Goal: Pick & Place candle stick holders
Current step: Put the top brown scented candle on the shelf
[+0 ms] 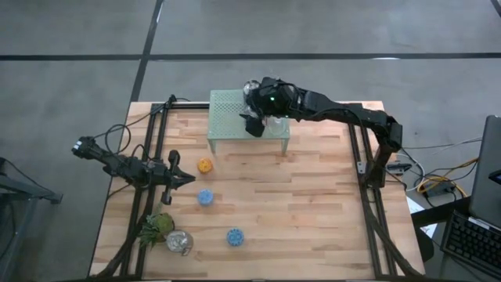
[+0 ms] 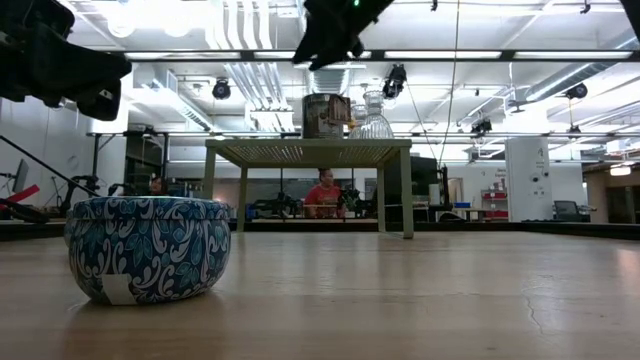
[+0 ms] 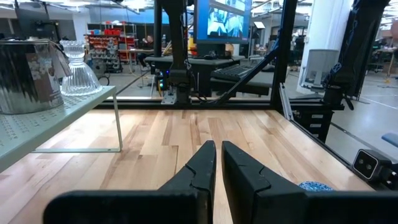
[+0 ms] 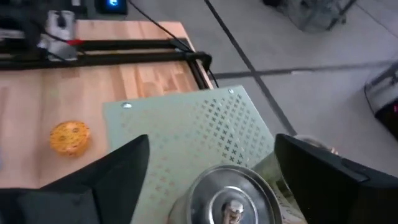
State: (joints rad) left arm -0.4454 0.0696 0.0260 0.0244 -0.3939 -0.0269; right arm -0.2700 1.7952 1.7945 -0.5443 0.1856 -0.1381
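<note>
— What lies around the desk (image 1: 313, 204)?
— A grey concrete floor (image 1: 70, 47) crossed by dark seams, with a keyboard (image 1: 470, 239) at one edge.
— And beyond it?
— An open workshop: ceiling strip lights (image 2: 230, 55), white ducts (image 2: 245, 85), a pale column (image 2: 527, 175), red-stocked shelves (image 3: 115, 37) (a seated person in red (image 2: 323, 195) far back).

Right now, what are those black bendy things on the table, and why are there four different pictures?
They are two robot arms with pinching grippers. One camera looks down from above, one sits at table height, and one rides on each wrist. The right gripper hangs open over the pale-green stand, above a silvery holder; it holds nothing. The left gripper waits shut and empty. On the wooden table lie an orange holder, two blue holders, a glass one and a little plant.
</note>
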